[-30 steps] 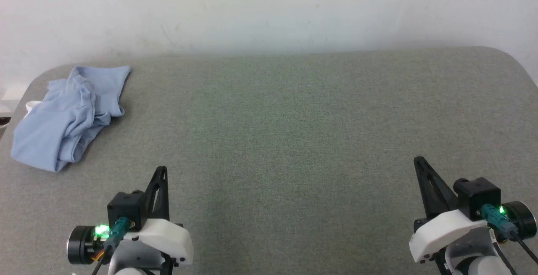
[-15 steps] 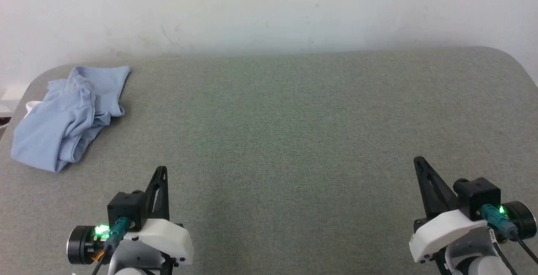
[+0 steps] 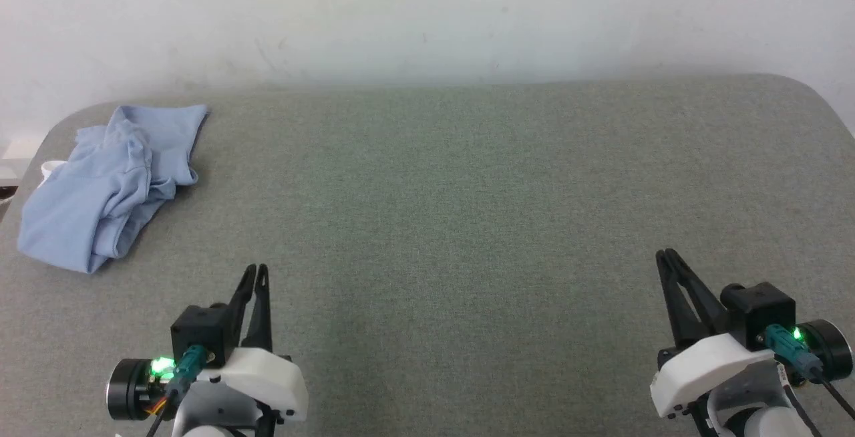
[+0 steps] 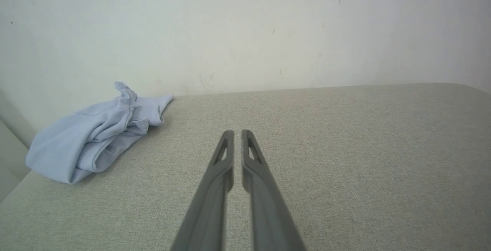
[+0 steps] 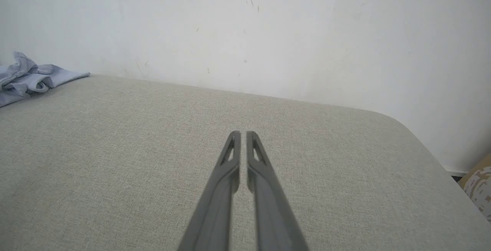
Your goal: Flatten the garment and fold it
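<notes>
We see the shirt (image 3: pixel 107 190) lying in a crumpled heap at the far left corner of the table (image 3: pixel 467 223), near the wall (image 3: pixel 427 16) and close to the table's left edge; both grippers are well apart from it. Our left gripper (image 3: pixel 257 268) is held above the table at the near left, its two fingers drawn together on nothing; our right gripper (image 3: pixel 666 254), at the near right, is likewise closed and empty.

We judge the shirt to be light, thin and limp; it will sag and bunch wherever we lift it, and a shallow pinch may catch only one layer. The collar and buttons are hidden in the folds, so we cannot tell which way it faces. The flat flap at the heap's far end and the smooth corner nearest us look like the clearest edges to pinch; we would take two well-separated points along one edge, so the cloth's own weight opens it as we draw it toward the middle.
</notes>
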Tool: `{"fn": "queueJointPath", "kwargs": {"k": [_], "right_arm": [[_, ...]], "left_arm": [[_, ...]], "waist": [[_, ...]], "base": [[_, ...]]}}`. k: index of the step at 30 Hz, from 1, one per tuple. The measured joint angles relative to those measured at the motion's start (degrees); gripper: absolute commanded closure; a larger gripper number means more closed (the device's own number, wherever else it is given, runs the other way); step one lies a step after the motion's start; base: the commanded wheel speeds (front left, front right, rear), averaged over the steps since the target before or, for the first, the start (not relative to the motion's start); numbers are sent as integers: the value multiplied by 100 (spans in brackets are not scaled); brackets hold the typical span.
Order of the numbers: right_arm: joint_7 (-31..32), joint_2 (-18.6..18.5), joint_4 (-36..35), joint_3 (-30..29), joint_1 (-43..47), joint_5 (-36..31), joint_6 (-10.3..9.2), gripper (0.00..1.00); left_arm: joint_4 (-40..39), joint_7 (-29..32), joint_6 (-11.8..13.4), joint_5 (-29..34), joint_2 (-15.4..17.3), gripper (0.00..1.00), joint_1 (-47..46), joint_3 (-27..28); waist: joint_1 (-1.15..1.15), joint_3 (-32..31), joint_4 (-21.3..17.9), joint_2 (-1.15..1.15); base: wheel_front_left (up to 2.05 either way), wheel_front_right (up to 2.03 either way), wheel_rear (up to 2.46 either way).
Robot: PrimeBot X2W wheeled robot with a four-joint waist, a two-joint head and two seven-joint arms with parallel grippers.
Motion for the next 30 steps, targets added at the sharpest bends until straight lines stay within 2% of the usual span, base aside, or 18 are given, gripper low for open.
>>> {"fn": "queueJointPath", "kwargs": {"k": [20, 30], "right_arm": [[-159, -3, 26, -45, 2, 100, 0, 0], [-270, -3, 1, -65, 14, 113, 0, 0]], "left_arm": [[34, -156, 14, -38, 1, 0, 11, -43], [47, -263, 68, -65, 1, 0, 15, -71]], "waist": [[0, 15, 15, 0], [0, 6, 142, 0]], "base": [[0, 0, 0], [0, 0, 0]]}}
